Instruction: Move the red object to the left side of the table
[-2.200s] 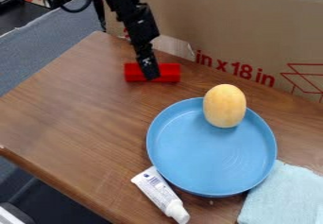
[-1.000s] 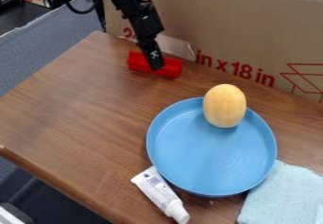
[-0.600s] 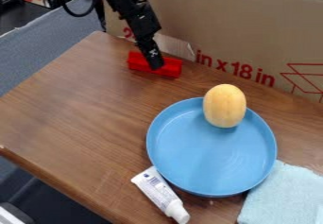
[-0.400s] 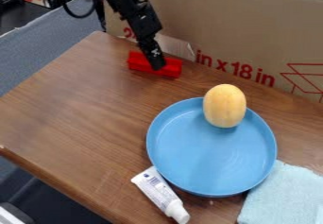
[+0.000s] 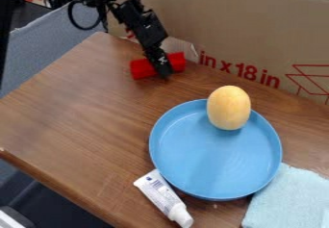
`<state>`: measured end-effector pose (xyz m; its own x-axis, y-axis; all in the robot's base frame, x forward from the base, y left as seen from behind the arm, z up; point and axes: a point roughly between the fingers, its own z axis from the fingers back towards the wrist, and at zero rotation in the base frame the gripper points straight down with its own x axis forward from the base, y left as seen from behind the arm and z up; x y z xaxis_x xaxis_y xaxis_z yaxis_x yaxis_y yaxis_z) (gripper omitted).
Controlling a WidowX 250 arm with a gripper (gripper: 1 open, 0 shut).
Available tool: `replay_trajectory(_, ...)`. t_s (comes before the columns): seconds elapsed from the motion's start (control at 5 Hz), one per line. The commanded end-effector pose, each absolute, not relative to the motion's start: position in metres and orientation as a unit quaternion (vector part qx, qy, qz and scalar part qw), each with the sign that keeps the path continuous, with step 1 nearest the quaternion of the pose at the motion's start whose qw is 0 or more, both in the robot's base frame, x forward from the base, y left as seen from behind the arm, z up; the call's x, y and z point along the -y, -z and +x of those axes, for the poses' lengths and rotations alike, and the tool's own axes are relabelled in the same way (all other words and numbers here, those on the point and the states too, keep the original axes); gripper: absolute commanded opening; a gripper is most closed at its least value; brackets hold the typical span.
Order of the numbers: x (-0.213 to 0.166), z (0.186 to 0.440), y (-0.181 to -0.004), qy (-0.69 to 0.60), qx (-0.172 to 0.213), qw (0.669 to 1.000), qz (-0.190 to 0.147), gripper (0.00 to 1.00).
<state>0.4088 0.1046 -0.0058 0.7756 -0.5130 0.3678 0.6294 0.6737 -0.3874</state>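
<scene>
Camera view: black gripper clamped shut across the middle of the red object, a bright end of the bar showing on either side of the dark fingers. Bar tilted, right end higher in the picture than the left. Held at the far side of the table, close in front of the cardboard box with its red printed lettering, and left of centre in the picture. Contact between the bar's low end and the wood: not clear from this angle. Black arm slanting down to the bar from the upper left, with dark cables looped behind it.

Nearer the camera and well apart from the bar — a round blue plate on the right half of the tabletop, a yellow egg-shaped thing standing upright on its far side. Just beside the plate's near rim, a small white tube lying flat on the wood. In the bottom right corner, a pale blue-green cloth, up against the plate's rim — touching or merely beside it, hard to say. Brown wood grain across the tabletop, a dark edge along its near-left side.
</scene>
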Motion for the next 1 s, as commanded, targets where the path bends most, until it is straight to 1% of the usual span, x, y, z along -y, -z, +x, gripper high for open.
replay_trajectory(0.0, -0.102, 0.386, -0.019, 0.304, 0.128, 0.912, -0.244, 0.0)
replay_trajectory(0.2, -0.096, 0.379, -0.033, 0.289, 0.133, 0.917, -0.239, 0.0)
replay_trajectory(0.4, -0.099, 0.373, -0.041, 0.278, 0.128, 0.922, -0.237, 0.0)
replay_trajectory(0.6, -0.096, 0.365, -0.05, 0.262, 0.126, 0.925, -0.244, 0.0)
replay_trajectory(0.8, -0.104, 0.356, -0.063, 0.249, 0.125, 0.926, -0.254, 0.0)
